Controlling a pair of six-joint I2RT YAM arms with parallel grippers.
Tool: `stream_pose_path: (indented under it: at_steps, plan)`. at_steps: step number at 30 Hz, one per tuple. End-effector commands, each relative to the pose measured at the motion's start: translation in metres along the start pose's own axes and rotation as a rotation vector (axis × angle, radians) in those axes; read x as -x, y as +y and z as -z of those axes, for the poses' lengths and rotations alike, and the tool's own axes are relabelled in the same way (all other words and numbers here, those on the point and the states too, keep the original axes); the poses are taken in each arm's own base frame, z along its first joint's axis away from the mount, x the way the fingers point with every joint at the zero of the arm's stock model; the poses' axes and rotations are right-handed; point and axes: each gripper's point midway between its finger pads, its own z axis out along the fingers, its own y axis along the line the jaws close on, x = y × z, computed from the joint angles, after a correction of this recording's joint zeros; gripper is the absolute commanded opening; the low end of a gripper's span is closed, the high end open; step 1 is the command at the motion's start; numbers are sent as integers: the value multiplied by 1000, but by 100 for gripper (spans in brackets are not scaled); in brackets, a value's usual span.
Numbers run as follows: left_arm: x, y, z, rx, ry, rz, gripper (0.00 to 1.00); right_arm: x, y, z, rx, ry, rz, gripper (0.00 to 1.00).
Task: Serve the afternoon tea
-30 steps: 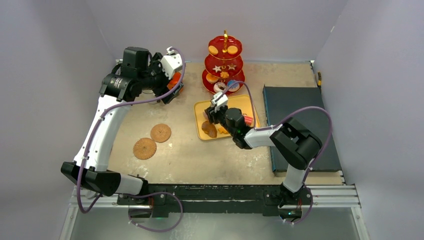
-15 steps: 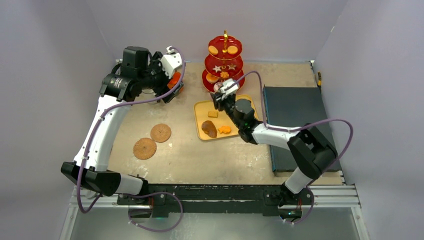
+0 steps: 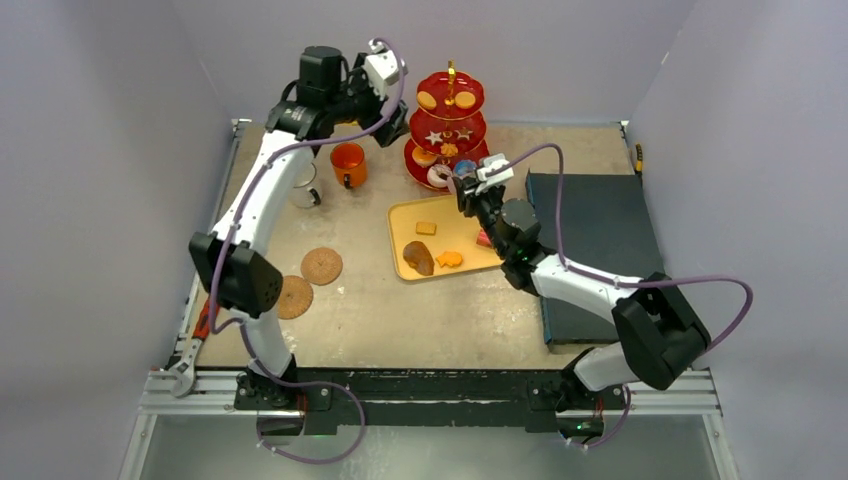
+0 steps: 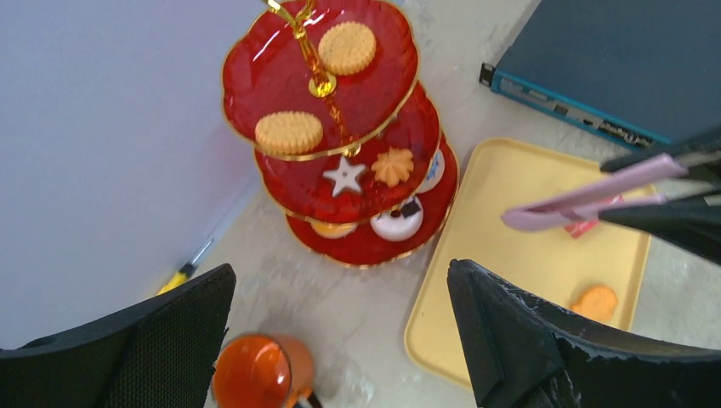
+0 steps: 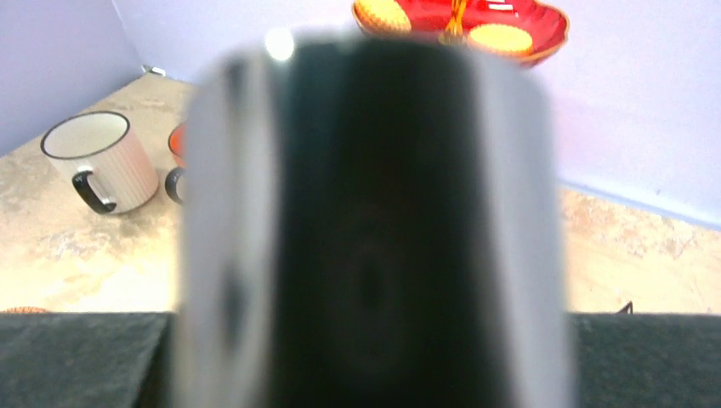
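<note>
Left pincer [image 3: 393, 118] now by lilac wall [image 3: 560, 50]

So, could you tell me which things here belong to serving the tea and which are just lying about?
Tea service: red stand, orange mug, white mug, coasters, yellow tray, pastries.
Lying about: dark blue box, hand tool at near-left edge.

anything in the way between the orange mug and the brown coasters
Nothing visible does: bare table runs from the orange mug to the closer coaster. The white mug stands left of that line, and the left arm's elbow overlaps the farther coaster from above.
</note>
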Motion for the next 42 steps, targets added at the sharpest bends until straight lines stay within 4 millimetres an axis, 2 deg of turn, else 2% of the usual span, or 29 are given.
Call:
stream_pose_path:
  at_steps: [1,6,11,15,18,23,28,32,35,37,39,40,41,42]
  plan:
    - [63,7,-29,-21,-222,-32,96,12,-12,11,-55,-23,-43,36]
    - [93,10,-64,-65,-354,9,96,11,-10,21,-41,-10,-88,37]
    - [99,10,-86,-98,-430,-33,99,12,-8,29,-29,-13,-111,37]
    - [91,13,-104,-105,-462,-58,99,16,-7,32,-18,-24,-127,36]
    - [89,23,-119,-79,-487,-78,99,19,-6,33,-13,-35,-141,36]
    - [68,34,-150,-60,-486,-88,99,20,-2,36,6,-35,-160,36]
    - [53,45,-164,-28,-499,-35,98,21,0,39,19,-29,-176,36]
    - [46,38,-171,-73,-510,-7,97,25,0,40,20,-37,-183,36]
    - [47,34,-173,-113,-533,24,88,26,1,41,25,-38,-190,36]
    - [48,29,-172,-152,-561,55,78,25,1,41,27,-37,-195,36]
    - [47,26,-174,-176,-572,53,62,25,1,41,25,-38,-197,36]
    - [44,24,-177,-185,-569,55,49,26,1,40,25,-38,-196,36]
    - [43,25,-178,-186,-564,57,42,27,1,40,24,-40,-197,36]
    - [39,25,-180,-189,-556,60,39,27,0,40,23,-40,-197,35]
